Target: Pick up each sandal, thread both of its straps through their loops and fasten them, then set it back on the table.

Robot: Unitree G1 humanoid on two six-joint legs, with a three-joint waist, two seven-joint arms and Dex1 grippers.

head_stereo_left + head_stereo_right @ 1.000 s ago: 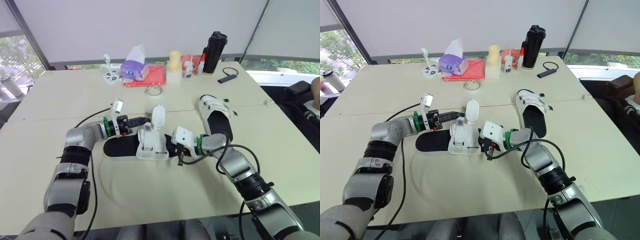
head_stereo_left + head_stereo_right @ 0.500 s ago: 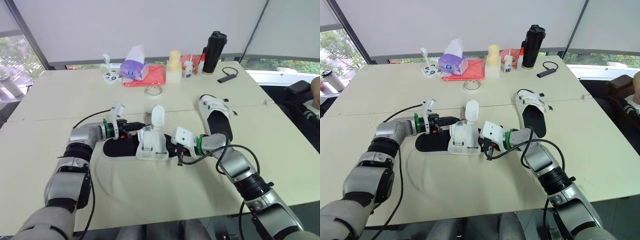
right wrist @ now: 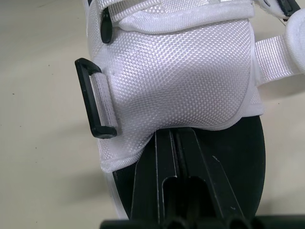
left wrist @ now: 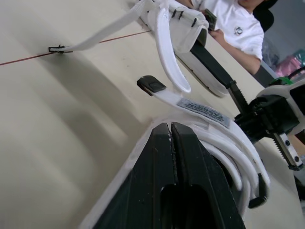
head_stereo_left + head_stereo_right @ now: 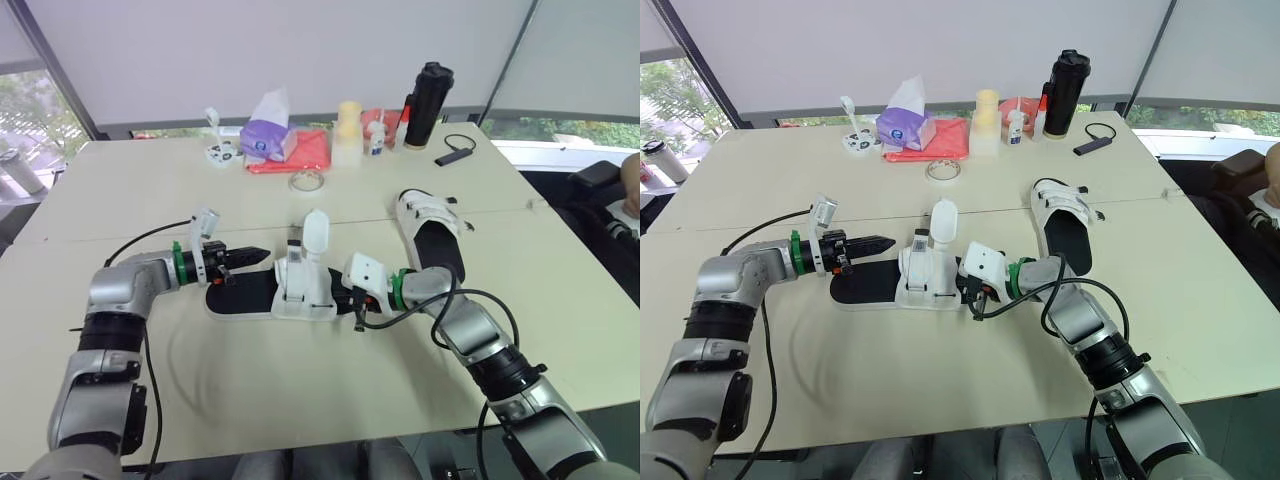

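The near sandal (image 5: 300,292), with a black sole and a white upper, lies flat on the table (image 5: 300,400) in front of me. One long white strap (image 5: 315,233) stands upright from it, and a shorter strap with a black loop (image 4: 152,86) sticks up beside it. My left gripper (image 5: 258,254) is shut and empty, with its tips above the sandal's heel end. My right gripper (image 5: 338,293) is shut at the sandal's other end, lying on the insole with its tips under the edge of the white upper (image 3: 181,71). The second sandal (image 5: 432,232) lies to the right.
Along the far edge stand a purple tissue pack (image 5: 268,136), a red cloth (image 5: 312,150), a yellow cup (image 5: 348,128), a small bottle (image 5: 377,138) and a tall black flask (image 5: 428,104). A tape roll (image 5: 308,181) and a black dongle (image 5: 458,154) lie nearer. A person (image 4: 233,24) sits at the right.
My left arm has drawn back to the left, away from the sandal's straps, with its fingers shut. A short strap now stands beside the long one. The right arm has stayed put.
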